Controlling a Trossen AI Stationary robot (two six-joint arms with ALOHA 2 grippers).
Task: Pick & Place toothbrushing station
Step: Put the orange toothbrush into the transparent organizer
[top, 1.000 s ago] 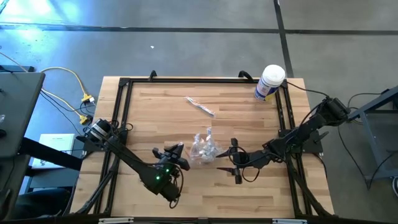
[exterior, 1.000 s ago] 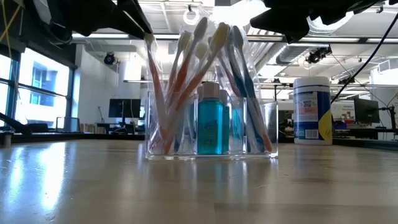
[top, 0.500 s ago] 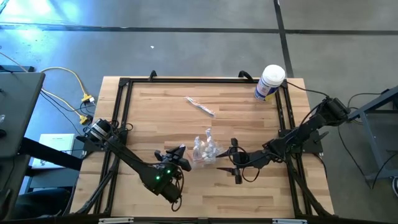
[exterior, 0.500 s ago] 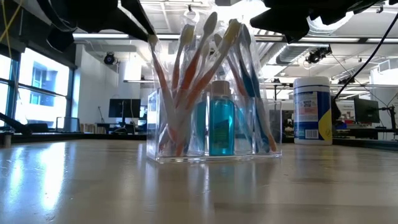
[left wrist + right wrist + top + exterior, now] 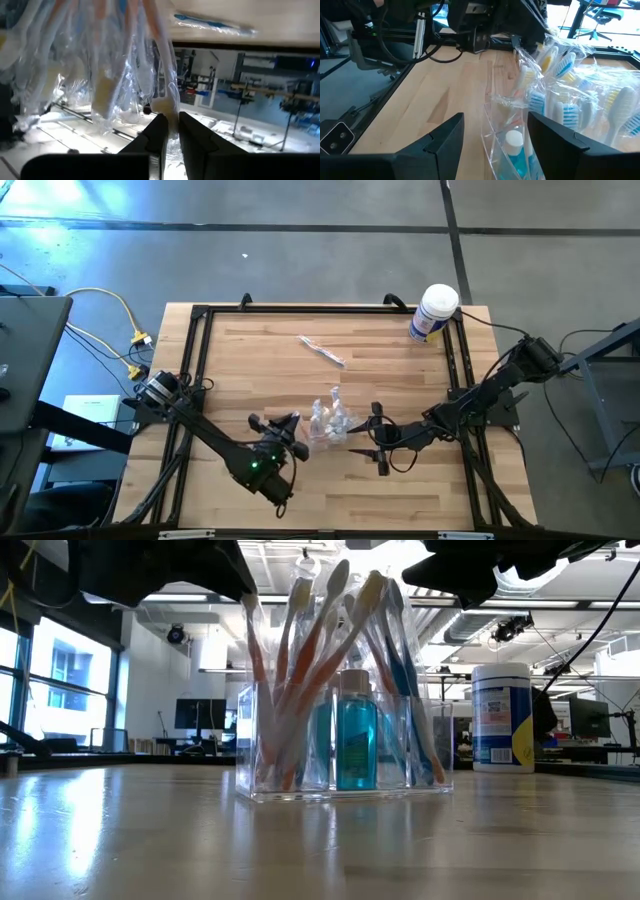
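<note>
The toothbrushing station (image 5: 328, 422), a clear plastic holder (image 5: 345, 755), stands by its flat base on the wooden table's near middle. In it are several wrapped toothbrushes and a small blue bottle (image 5: 356, 735). My left gripper (image 5: 302, 430) comes in from the holder's left and is shut on the top of one wrapped toothbrush (image 5: 247, 615). My right gripper (image 5: 357, 438) is open at the holder's right. Its two fingers stand on either side of the holder's near corner (image 5: 512, 137), with no touch showing. My left gripper (image 5: 171, 132) pinches the wrapped head end of one toothbrush (image 5: 162, 106) between its two fingers (image 5: 156, 134), through the clear wrapper. The fingers come nearly level from the table's left. The brush leans in the holder with its lower end down inside.
A white canister with a blue label (image 5: 433, 313) stands at the far right corner. One loose wrapped toothbrush (image 5: 322, 351) lies on the table beyond the holder. A black frame (image 5: 200, 340) runs along the table's edges. Bare wood lies to the left and near side.
My left gripper has rolled about its own axis without changing place. The brush tops have swung toward the right in the low view. The holder has turned a little on the table, and the blue bottle now shows further right. My right gripper has kept still.
</note>
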